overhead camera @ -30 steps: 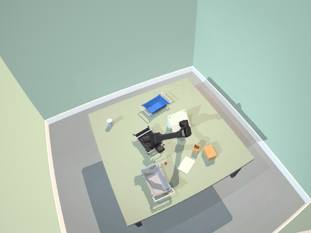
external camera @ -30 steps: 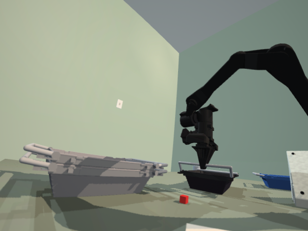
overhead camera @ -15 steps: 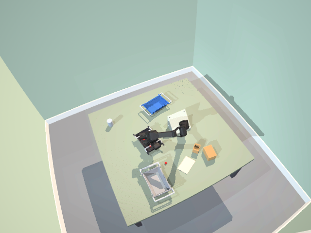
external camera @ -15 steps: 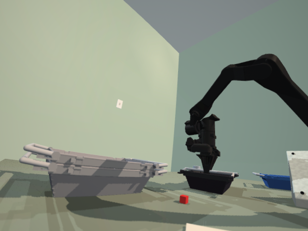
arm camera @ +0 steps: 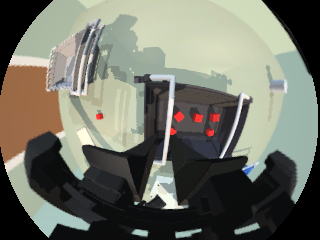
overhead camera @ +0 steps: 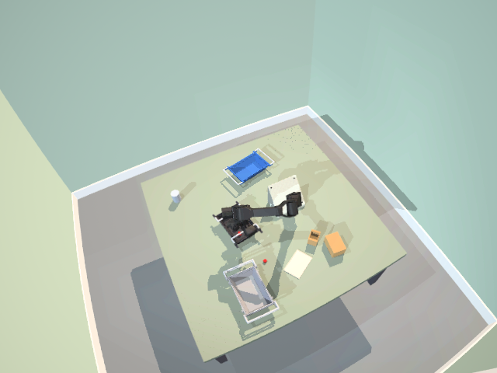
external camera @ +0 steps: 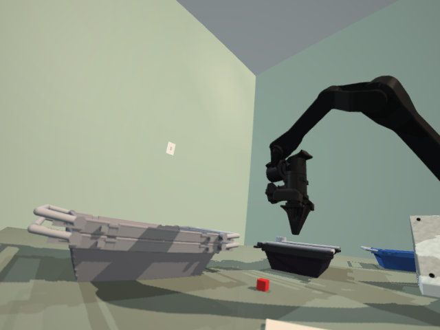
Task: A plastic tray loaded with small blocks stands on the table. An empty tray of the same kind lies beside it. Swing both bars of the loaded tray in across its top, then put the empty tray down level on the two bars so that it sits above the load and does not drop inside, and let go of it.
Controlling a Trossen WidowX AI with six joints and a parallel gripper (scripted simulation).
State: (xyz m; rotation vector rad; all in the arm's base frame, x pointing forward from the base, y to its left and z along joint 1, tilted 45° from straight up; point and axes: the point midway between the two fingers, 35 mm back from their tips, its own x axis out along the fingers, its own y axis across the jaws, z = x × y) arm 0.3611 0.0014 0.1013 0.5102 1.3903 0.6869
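The loaded tray (overhead camera: 245, 236) (external camera: 296, 262) (arm camera: 232, 142) is black and holds several red blocks (arm camera: 198, 118). In the wrist view one white wire bar (arm camera: 171, 103) lies across its top near one end. The other bar (arm camera: 242, 120) shows near the far end; I cannot tell whether it is over the top or outside. My gripper (overhead camera: 231, 214) (external camera: 296, 232) (arm camera: 164, 138) hangs a short way above this tray, pointing down, partly open and holding nothing. The empty grey tray (overhead camera: 251, 291) (external camera: 141, 259) (arm camera: 67, 60) stands apart near the table's front edge, with its bars out over its ends.
A loose red block (overhead camera: 265, 261) (external camera: 262, 284) (arm camera: 99, 116) lies between the two trays. A blue tray (overhead camera: 248, 166) (external camera: 392, 257) stands at the back, a white cup (overhead camera: 175, 196) to the left. The arm's white base block (overhead camera: 283, 186), two orange boxes (overhead camera: 335, 243) and a cream sheet (overhead camera: 297, 263) are on the right.
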